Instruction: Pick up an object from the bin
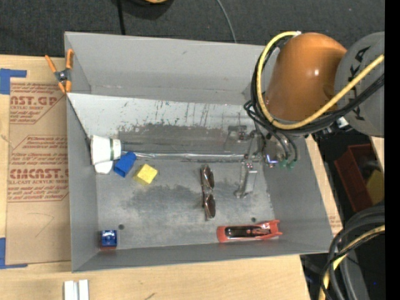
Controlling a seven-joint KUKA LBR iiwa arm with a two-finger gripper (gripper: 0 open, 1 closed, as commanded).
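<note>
- Near wall of the bin (187,255): a flat red tool (249,232) with a dark slot along its length lies lengthwise on the floor, close to the right-hand corner. A small blue cube (108,238) sits well apart from it, in the left-hand corner.
- Middle of the floor, right half: a pair of dark sunglasses (207,192) lies folded, with its long axis running from the near side to the far side.
- The gripper (247,183) hangs just beside the sunglasses on their right, over bare floor, and points down. The red tool lies near it, toward the near wall.
- Nothing is seen inside the gripper. Neither the sunglasses nor the red tool lies under it.
- Jaw state: the metal parts blend with the grey floor, so it cannot be told whether the jaws are spread or pressed together.
- Middle of the floor, left half: a yellow block (147,174) lies near a blue block (125,164). The blue block touches a white cup-like container (105,152), which lies on its side against the left wall.
- Far right: the arm's orange wrist cover (303,74) and its cables stand above the bin's far right corner.
</note>
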